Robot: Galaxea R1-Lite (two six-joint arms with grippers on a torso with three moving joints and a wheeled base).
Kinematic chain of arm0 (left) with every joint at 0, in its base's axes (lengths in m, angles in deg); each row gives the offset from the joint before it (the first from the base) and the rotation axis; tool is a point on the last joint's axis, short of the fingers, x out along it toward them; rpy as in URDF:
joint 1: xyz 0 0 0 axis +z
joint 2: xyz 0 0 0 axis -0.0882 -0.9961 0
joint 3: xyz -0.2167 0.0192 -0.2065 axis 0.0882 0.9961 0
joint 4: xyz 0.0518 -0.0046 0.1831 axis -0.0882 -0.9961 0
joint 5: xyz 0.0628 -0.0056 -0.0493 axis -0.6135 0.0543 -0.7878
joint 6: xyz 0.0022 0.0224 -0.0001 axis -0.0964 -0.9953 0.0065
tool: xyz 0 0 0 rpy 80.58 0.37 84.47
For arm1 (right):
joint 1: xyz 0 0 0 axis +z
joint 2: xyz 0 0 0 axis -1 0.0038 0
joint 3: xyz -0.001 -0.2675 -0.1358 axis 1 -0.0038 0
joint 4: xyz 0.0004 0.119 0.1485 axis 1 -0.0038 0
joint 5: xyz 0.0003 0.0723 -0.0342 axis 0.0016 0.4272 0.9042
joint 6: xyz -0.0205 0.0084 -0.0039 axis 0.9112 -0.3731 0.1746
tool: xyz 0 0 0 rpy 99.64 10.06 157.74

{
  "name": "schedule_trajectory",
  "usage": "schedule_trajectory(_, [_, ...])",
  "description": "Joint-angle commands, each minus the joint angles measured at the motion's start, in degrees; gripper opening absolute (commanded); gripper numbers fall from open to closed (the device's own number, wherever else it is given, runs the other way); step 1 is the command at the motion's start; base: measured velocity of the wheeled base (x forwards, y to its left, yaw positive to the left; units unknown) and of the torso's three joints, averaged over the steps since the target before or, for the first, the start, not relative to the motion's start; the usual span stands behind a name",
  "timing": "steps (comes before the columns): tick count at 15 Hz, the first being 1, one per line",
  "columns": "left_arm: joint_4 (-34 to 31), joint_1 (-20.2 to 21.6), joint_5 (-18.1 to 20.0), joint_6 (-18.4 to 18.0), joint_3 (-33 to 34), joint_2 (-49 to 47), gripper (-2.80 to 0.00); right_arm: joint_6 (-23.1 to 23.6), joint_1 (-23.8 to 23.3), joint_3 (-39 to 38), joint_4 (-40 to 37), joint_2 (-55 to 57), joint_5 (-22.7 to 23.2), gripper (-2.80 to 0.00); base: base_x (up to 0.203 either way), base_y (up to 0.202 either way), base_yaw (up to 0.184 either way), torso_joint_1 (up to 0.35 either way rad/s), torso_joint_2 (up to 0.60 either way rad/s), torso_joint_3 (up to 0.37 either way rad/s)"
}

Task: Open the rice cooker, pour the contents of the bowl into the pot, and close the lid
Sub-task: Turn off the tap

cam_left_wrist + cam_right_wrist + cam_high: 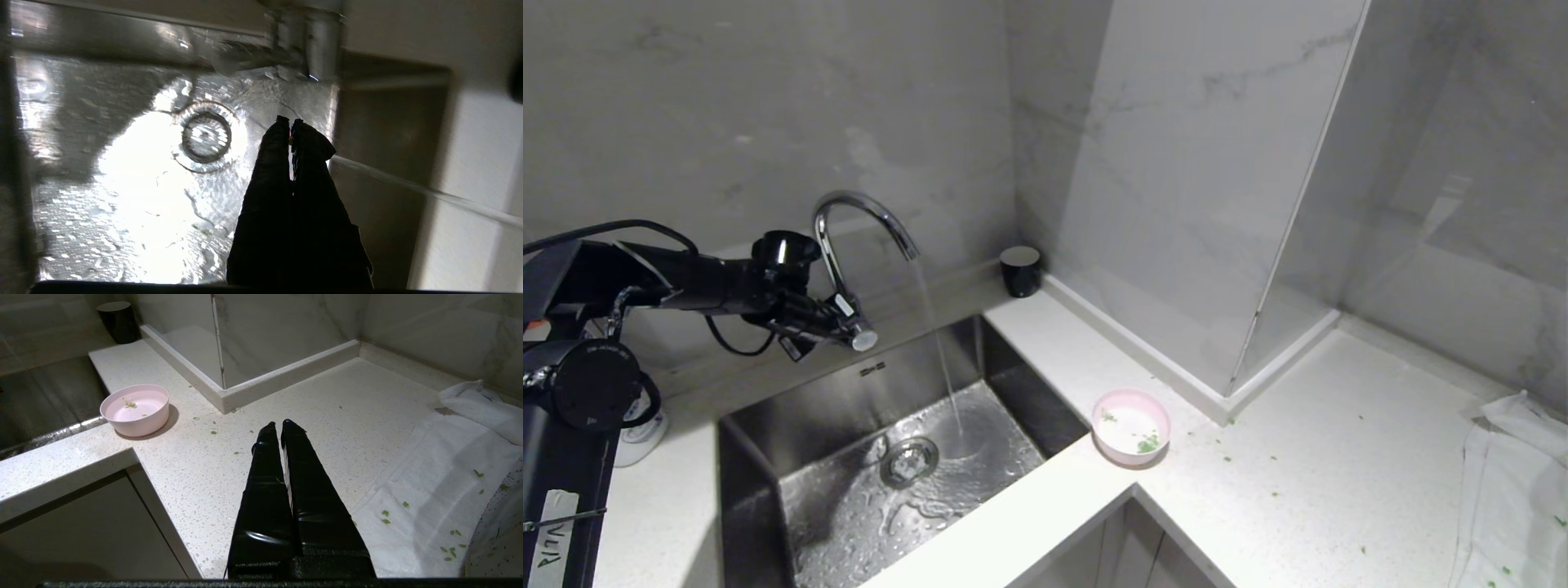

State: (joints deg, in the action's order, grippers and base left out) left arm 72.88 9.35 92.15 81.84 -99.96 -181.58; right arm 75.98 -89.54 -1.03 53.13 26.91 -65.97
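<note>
The rice cooker, its lid and the pot are out of view. The pale pink bowl [1130, 426] [135, 408] stands on the white counter beside the sink's right rim. A few green bits [1147, 443] [130, 404], the contents of the bowl, lie on its white inside. My left gripper [833, 320] [289, 121] is shut and empty. It reaches from the left to the base of the tap and hangs over the wet basin. My right gripper [278, 424] is shut and empty, above the counter to the right of the bowl.
Water runs from the curved tap [862, 212] into the steel sink [768, 425], beside the drain [909, 460] [206, 136]. A black cup [1020, 269] stands at the back corner. A white towel [1515, 490] [433, 490] lies at the right. Green bits are scattered on counter and towel.
</note>
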Motion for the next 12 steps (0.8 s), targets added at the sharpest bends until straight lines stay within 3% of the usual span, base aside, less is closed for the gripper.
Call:
schedule_trajectory(1, [0.08,0.54,-0.48,0.19,-1.83,-1.63,-2.80,-0.02,0.02,-0.09,0.01,0.00,0.01,-2.80,0.000,0.000,0.000,0.000,0.00,0.000])
schedule_trajectory(4, [0.14,0.90,-3.72,0.02,-3.61,-3.17,-2.80,-0.02,0.02,-0.09,0.01,0.00,0.01,-2.80,0.000,0.000,0.000,0.000,0.00,0.000])
schedule_trajectory(8, [1.09,1.48,-4.13,0.02,-4.14,-3.17,-2.80,-0.02,0.02,-0.09,0.01,0.00,0.01,-2.80,0.000,0.000,0.000,0.000,0.00,0.000])
schedule_trajectory(12, [3.59,2.08,-7.81,0.11,-4.14,-3.22,-2.80,-0.02,0.02,-0.09,0.01,0.00,0.01,-2.80,0.000,0.000,0.000,0.000,0.00,0.000])
